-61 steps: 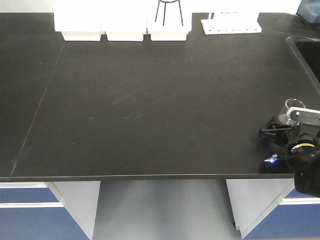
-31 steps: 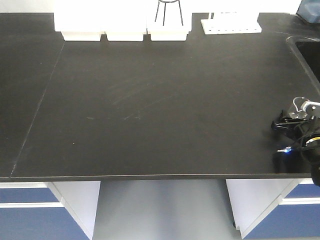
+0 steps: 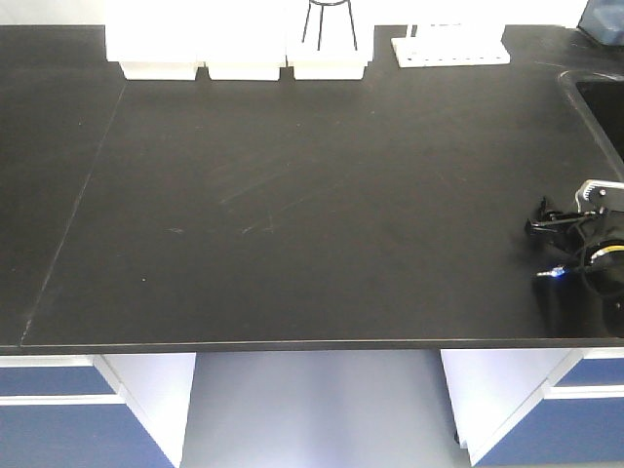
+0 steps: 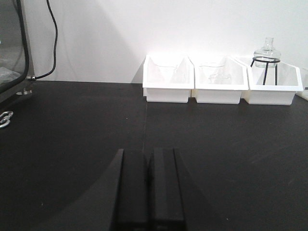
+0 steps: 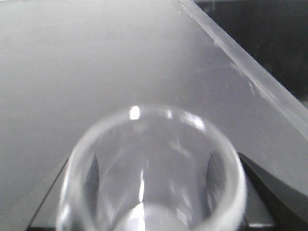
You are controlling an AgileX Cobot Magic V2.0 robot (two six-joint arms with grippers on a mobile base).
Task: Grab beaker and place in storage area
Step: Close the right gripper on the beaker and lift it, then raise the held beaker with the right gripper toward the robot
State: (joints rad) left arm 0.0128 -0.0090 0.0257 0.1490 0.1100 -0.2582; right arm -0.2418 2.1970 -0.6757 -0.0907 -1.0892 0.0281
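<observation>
The beaker [image 5: 151,178], clear glass, fills the bottom of the right wrist view with its round rim toward the camera. My right gripper [image 5: 151,168] is shut on it, and a dark finger [image 5: 92,175] shows through the glass on each side. Below it lies a pale, glare-washed surface with a dark drop-off at the upper right. In the front view only my right arm [image 3: 590,239] shows at the right edge, and the beaker is not discernible there. My left gripper [image 4: 147,187] is shut with nothing in it, well above the black benchtop [image 4: 72,144]. The storage area is out of view.
Three white bins [image 3: 244,44] and a white tube rack [image 3: 450,49] line the back of the bench. A flask on a black tripod [image 4: 265,62] stands in the right bin. A sink [image 3: 604,102] opens at the right. Equipment with a cable [image 4: 12,48] stands far left.
My right arm has moved right and a little toward the back with the beaker, most of it leaving the front view. The beaker, visible there a second ago, no longer shows.
</observation>
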